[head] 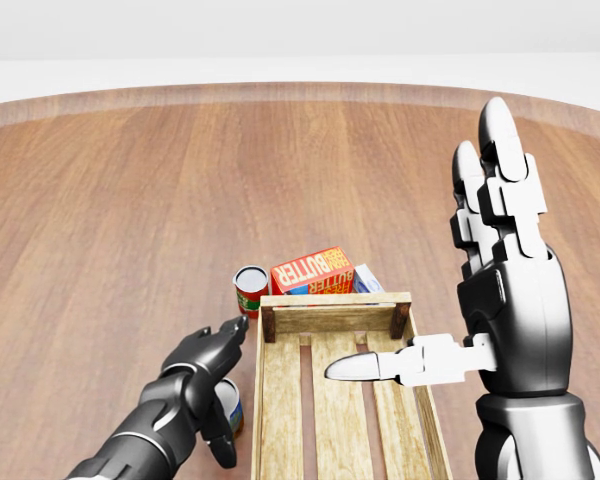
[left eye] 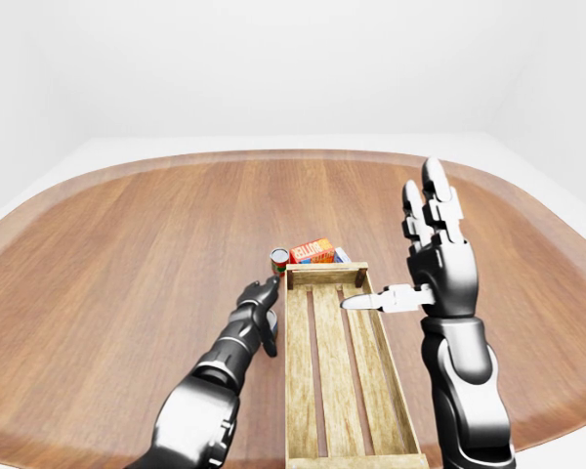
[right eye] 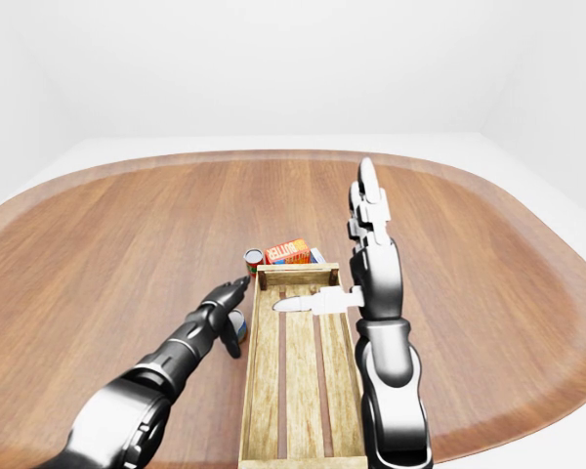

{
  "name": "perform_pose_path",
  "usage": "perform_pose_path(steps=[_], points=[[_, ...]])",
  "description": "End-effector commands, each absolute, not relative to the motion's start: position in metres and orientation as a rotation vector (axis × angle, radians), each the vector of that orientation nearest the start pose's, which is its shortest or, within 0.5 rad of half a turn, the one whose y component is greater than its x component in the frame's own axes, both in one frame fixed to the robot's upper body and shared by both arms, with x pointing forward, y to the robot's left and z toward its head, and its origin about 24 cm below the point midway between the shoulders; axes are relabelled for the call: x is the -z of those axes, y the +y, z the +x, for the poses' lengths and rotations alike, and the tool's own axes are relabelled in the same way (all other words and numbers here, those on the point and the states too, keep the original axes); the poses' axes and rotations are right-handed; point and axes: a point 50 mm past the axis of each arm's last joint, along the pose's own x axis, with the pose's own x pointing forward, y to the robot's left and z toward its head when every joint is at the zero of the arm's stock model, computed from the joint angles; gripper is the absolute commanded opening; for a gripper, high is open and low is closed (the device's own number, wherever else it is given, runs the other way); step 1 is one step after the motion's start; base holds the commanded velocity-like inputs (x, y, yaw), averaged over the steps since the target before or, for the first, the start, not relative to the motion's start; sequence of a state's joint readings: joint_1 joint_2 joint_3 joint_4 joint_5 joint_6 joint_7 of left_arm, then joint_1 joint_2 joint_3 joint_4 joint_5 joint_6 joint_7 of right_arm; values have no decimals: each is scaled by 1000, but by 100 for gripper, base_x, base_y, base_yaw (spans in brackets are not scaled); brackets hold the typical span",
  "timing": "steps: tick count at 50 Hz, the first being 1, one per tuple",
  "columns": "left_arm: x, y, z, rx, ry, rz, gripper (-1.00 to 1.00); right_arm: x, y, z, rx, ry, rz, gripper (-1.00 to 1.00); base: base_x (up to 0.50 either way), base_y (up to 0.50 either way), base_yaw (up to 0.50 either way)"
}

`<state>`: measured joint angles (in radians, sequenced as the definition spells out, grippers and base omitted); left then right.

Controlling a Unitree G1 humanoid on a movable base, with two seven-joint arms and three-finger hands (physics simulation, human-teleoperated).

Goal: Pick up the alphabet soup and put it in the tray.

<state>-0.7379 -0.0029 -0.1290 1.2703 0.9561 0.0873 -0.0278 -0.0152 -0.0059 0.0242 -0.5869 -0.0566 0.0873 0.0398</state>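
Head view: butter box (head: pixel 313 271) reads "BUTTER"

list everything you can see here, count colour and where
tray: 1, light slatted wood, empty, bottom centre of the head view
red can: 1, red and green label, upright off the tray's top left corner
blue can: 1, blue label, left of the tray, partly hidden by the left hand
butter box: 1, orange-red, just above the tray's top end
blue-and-white box: 1, right of the butter box
table: 1, brown wood
left hand: 1, dark, open, over the blue can
right hand: 1, dark and white, open, raised beside the tray
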Motion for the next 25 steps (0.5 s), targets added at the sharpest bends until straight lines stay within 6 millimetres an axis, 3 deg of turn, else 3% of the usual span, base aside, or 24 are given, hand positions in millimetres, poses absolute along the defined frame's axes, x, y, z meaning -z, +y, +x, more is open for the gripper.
perform_pose_path(steps=[1, 25], points=[[35, 97, 326, 487, 511, 1164, 100, -168, -142, 226, -48, -511, -61, 100, 0, 0, 0], [44, 101, 319, 488, 540, 1166, 100, -166, -142, 228, -49, -501, -61, 100, 0, 0, 0]])
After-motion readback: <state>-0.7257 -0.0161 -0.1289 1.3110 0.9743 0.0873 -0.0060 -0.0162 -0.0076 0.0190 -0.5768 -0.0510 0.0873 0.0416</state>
